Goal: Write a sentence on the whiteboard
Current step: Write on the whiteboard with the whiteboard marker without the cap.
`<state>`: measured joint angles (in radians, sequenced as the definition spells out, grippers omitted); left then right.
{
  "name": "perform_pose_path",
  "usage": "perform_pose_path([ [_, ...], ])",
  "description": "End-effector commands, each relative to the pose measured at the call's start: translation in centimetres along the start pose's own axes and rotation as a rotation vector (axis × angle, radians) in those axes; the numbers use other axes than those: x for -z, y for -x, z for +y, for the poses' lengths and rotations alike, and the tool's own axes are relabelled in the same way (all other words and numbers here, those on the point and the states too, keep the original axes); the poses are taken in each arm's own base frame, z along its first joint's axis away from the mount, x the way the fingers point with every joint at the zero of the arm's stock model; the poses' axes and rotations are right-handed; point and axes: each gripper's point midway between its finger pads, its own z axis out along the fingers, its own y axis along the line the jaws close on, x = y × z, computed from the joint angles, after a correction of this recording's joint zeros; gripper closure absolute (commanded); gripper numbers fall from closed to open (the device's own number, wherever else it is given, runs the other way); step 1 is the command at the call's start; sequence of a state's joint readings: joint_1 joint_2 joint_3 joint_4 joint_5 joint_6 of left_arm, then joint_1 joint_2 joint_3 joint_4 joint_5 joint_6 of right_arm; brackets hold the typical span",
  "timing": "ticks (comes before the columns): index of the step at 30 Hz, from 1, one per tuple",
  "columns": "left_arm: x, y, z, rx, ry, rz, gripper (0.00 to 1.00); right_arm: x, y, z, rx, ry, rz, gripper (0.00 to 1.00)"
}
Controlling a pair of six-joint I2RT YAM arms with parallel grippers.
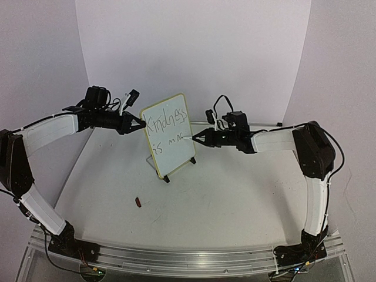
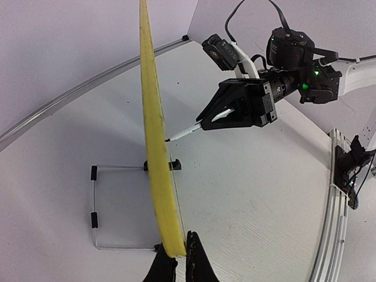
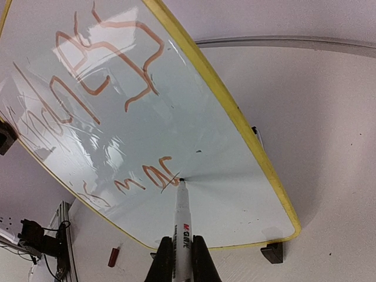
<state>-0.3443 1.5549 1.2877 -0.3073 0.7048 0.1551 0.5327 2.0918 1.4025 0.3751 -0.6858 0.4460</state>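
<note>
Standing upright on small black feet (image 1: 192, 160) near the middle of the pale grey table (image 1: 247, 194), a small rectangular whiteboard (image 1: 176, 160) with rounded corners and a pale yellow frame sits between the two arms; the left gripper (image 1: 141, 124) has its black fingers (image 2: 197, 267) pinched tight on the board's yellow edge, one on each face; the right gripper (image 1: 196, 138) is clamped around a slim white marker (image 3: 183, 223), whose dark tip touches the white surface at the end of the second line; the sentence (image 1: 168, 125), in thin dark handwriting, reads "Kindness" above and "is ma" below; a small reddish-brown object (image 1: 138, 202) lies on the table in front of the board, well apart from it.
</note>
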Motion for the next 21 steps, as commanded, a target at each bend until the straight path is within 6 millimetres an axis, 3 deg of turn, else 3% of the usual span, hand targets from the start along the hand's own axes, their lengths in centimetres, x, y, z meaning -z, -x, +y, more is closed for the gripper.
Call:
perform_pose_path([
  [1,-0.7,-2.0,0.4,0.026,0.006,0.073,1.00,1.5,4.3,2.7,0.076,0.013,-0.103,1.00],
  [10,-0.8,-2.0,0.4,0.028,0.005,0.073,1.00,1.7,5.2,3.8,0.080,0.051,-0.122,1.00],
  [21,-0.8,-2.0,0.4,0.028,0.006,0.075,1.00,1.1,3.5,2.2,0.051,0.026,-0.103,1.00],
])
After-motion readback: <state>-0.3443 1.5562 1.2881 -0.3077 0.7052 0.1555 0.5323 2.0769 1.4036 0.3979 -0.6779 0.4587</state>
